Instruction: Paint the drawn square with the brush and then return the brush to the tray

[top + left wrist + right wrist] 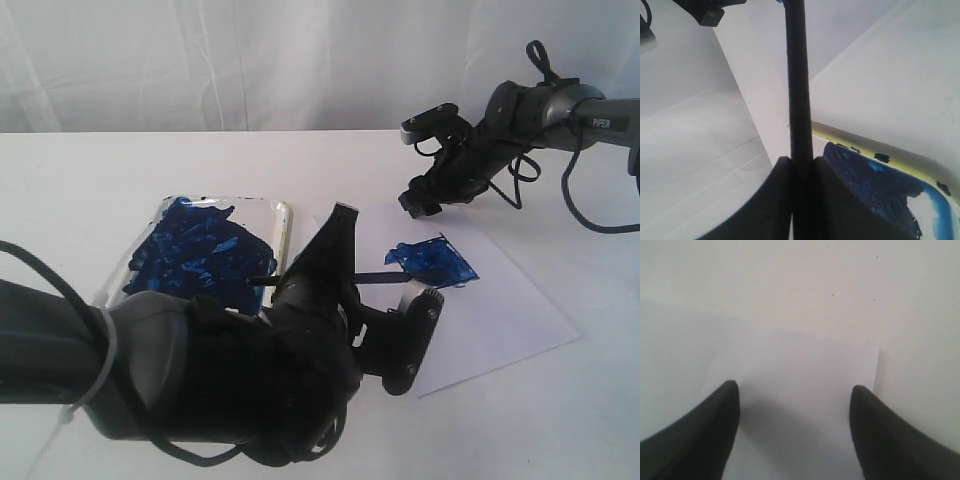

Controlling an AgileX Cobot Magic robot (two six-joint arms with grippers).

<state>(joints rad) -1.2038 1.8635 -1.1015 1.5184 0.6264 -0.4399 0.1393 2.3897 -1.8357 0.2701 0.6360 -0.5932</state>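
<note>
My left gripper (322, 262) is shut on the brush (375, 278), a thin black stick held level above the table. One end of the brush sticks out over the tray (284, 228), the other reaches toward the drawn square (432, 262), which is smeared with blue paint. In the left wrist view the brush (797, 75) runs straight out from between the pressed fingers (775, 200), with the tray's cream rim (865, 150) and blue paint beside it. My right gripper (424, 200) hangs open over the paper's far edge, its fingertips (732, 390) wide apart with nothing between them.
The white paper sheet (500, 310) lies to the right of the tray on a white table, and its corner shows under the right gripper (796, 387). A white curtain hangs behind. My left arm fills the near left of the exterior view.
</note>
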